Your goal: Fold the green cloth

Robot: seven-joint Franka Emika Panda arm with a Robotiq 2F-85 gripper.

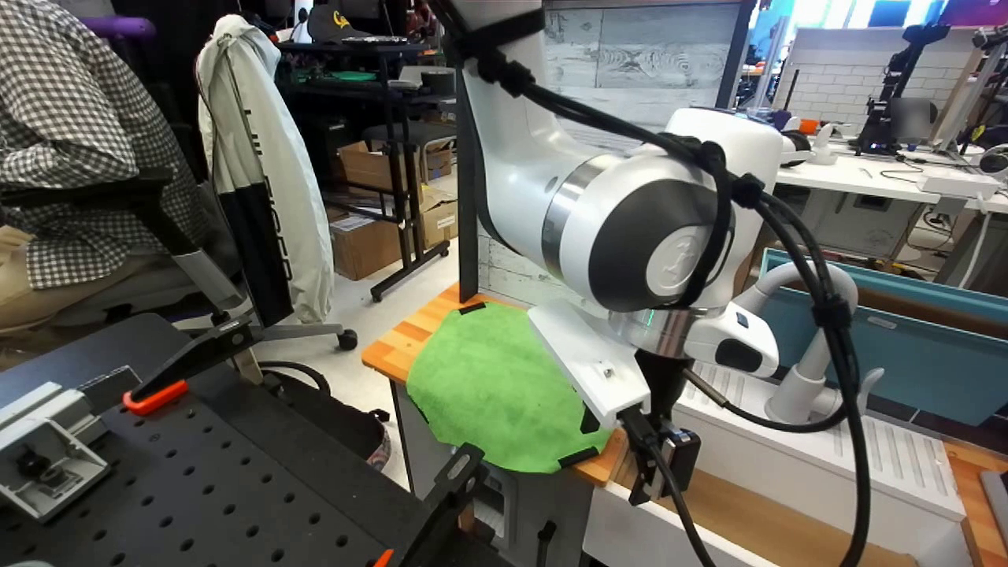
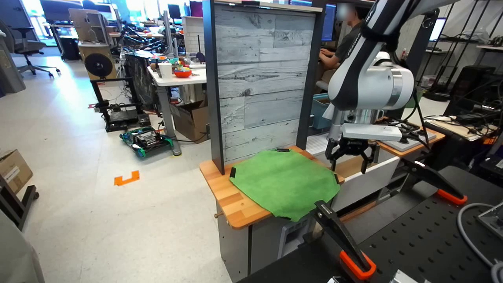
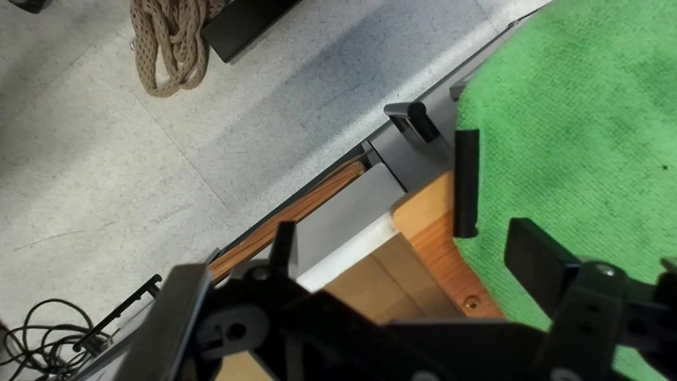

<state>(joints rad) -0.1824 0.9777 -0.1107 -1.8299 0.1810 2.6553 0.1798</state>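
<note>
The green cloth (image 1: 492,386) lies spread out flat on a small wooden tabletop (image 1: 391,346), and part of its edge hangs past the table's edge. It shows whole in an exterior view (image 2: 283,181) and partly at the right of the wrist view (image 3: 571,106). Short black strips sit along its rim; one strip (image 3: 466,182) is near the table corner. My gripper (image 2: 348,169) is open and empty, raised beside the cloth over the table corner and an open drawer. In the wrist view, the right finger of the gripper (image 3: 404,233) overlaps the cloth, apparently without touching it.
A grey wood-pattern panel (image 2: 263,78) stands upright at the table's back. An open white drawer (image 2: 369,173) adjoins the table. A black perforated board (image 1: 228,480) with orange-tipped clamps (image 2: 346,239) is close to the cloth. A white faucet (image 1: 890,441) stands beside the arm.
</note>
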